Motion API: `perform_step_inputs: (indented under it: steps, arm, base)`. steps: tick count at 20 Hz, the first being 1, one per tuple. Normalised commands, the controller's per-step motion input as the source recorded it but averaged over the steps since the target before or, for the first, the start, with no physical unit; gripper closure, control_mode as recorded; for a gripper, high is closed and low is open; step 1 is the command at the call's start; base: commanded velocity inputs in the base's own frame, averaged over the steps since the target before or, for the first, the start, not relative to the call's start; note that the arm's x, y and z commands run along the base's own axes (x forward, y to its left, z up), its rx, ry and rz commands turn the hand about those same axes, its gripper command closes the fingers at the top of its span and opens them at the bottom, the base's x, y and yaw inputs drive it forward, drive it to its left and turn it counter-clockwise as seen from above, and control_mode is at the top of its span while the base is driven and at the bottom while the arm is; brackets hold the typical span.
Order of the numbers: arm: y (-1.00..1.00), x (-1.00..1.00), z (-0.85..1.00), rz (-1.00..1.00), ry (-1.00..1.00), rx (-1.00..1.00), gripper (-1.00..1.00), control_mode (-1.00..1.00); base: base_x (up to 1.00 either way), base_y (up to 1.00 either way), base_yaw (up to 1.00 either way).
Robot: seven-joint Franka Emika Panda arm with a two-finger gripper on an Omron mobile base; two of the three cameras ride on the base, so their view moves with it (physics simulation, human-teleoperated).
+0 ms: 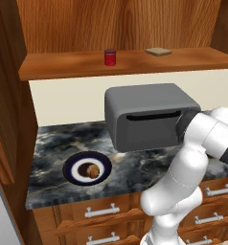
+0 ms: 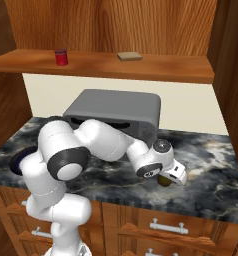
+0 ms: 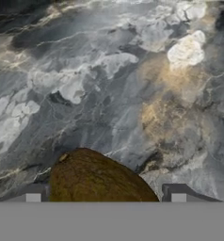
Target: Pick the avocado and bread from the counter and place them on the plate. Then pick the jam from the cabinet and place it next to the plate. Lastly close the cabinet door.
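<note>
Avocado [image 3: 92,176] sits between the two fingertips [image 3: 33,194] of the tool [image 3: 106,196], on the bench [image 3: 109,84]. In the right base view the tool [image 2: 167,178] is lowered to the bench [image 2: 211,155] with the avocado [image 2: 164,181] directly beneath it. Whether the fingertips touch the avocado cannot be told; they stand apart on either side of it. Bread [image 1: 92,171] lies on the plate [image 1: 87,167], well apart from the tool. Jam [image 2: 61,57] stands on the cabinet [image 2: 141,67] shelf, above and well apart from the tool.
</note>
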Motion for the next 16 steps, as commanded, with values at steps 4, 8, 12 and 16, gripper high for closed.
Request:
perform_step_inputs:
  steps: [4, 8, 12, 16]
  arm:
    - [0.0, -0.01, 1.0, -0.1, -0.09, 0.08, 1.0, -1.0]
    - [0.34, -0.06, 1.0, -0.01, -0.05, 0.02, 1.0, -1.0]
    - [0.96, -0.39, 0.81, 0.0, -0.06, 0.0, 1.0, -1.0]
    - [1.0, -0.46, 0.45, 0.0, -0.06, 0.0, 1.0, -1.0]
  base:
    - [0.0, 0.0, 0.0]
    - [0.0, 0.0, 0.0]
    - [0.0, 0.0, 0.0]
    - [0.0, 0.0, 0.0]
